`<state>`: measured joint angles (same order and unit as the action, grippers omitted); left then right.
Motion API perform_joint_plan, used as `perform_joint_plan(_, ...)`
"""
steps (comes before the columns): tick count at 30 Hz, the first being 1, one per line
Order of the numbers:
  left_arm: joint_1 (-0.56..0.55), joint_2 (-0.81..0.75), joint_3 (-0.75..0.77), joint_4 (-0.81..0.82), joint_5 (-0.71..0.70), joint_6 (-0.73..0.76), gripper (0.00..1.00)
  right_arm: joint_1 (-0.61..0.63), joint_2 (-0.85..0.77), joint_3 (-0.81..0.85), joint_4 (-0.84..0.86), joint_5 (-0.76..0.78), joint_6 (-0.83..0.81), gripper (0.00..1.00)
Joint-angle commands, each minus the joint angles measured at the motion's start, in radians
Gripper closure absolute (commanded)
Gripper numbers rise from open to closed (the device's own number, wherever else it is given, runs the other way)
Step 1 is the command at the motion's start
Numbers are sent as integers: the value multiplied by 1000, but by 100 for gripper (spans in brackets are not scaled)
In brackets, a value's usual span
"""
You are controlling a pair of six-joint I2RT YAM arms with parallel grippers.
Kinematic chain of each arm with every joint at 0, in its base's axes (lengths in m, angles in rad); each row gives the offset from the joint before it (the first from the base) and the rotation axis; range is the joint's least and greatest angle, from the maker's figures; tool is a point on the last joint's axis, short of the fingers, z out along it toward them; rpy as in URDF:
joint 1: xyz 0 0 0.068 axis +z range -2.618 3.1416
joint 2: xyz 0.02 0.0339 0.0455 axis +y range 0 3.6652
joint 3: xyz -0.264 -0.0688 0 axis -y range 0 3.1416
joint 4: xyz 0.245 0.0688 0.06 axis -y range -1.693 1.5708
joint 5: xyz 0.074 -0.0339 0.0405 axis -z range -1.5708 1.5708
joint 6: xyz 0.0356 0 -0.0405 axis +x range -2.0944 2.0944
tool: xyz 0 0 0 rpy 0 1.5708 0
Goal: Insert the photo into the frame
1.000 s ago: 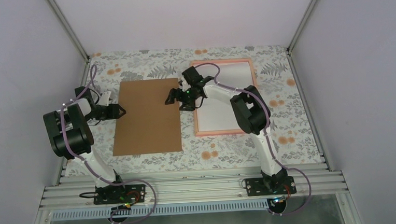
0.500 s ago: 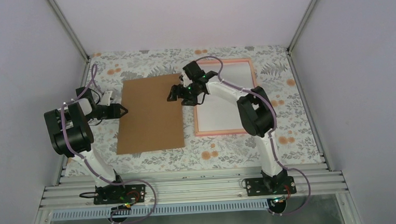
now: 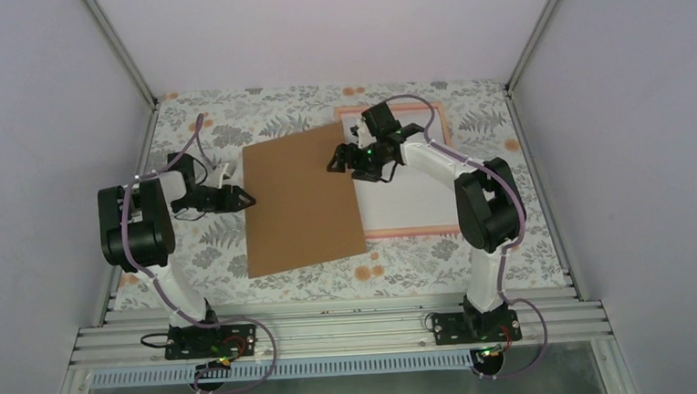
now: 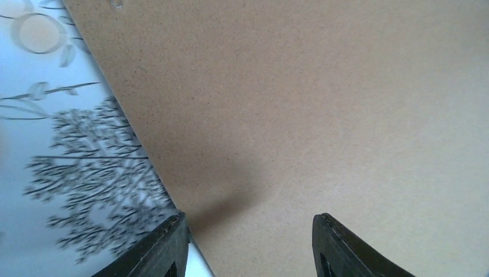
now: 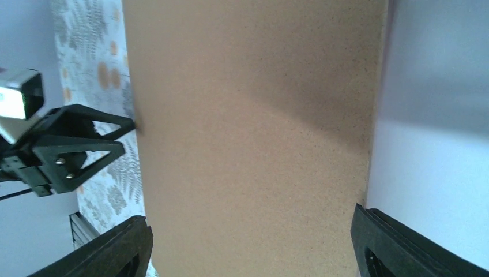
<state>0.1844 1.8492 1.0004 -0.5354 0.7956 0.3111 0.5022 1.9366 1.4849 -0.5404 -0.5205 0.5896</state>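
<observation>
The photo does not show in any view. The thin pink frame (image 3: 411,232) lies at the right on the floral cloth, with a white sheet (image 3: 404,194) inside it. A brown backing board (image 3: 299,200) lies tilted, and its right side covers the frame's left side. My left gripper (image 3: 246,200) is at the board's left edge. Its jaws are apart (image 4: 248,222) with only the board's edge and face (image 4: 317,104) under them. My right gripper (image 3: 339,158) is over the board's upper right part, near its right edge. It is wide open (image 5: 249,218) above the brown face (image 5: 248,115).
The floral cloth (image 3: 202,252) covers the table. Grey walls close in the left, back and right sides. The aluminium rail (image 3: 335,330) with both arm bases runs along the near edge. In the right wrist view, white (image 5: 432,173) shows beside the board's edge.
The board has slid to the right and turned, and now overlaps the frame's left side. Both grippers have moved right with it.
</observation>
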Motion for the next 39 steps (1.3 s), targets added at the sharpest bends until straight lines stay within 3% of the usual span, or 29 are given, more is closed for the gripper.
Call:
perform_joint_plan(1,-28,32,-13,4,49,-45,46,-20,2,-36,32,-65,-72,15)
perform_joint_plan(6,-11,28,-13,26,-22,-62,45,-75,-14,-86,17,-52,-125,15)
perform_joint_plan(10,-13,25,-18,25,-25,-55,45,-138,-39,-169,30,-144,-177,17)
perform_joint_plan(16,-13,33,-21,18,-19,-47,45,-156,2,-157,33,-283,-262,20)
perform_joint_plan(24,-13,44,-12,21,-4,-58,45,-157,89,-124,28,-308,-254,32)
perform_joint_plan(28,-13,51,-14,21,-6,-55,46,-159,117,-125,26,-296,-230,33)
perform_joint_plan(39,-14,76,-9,22,2,-47,46,-153,170,-124,82,-430,-168,47)
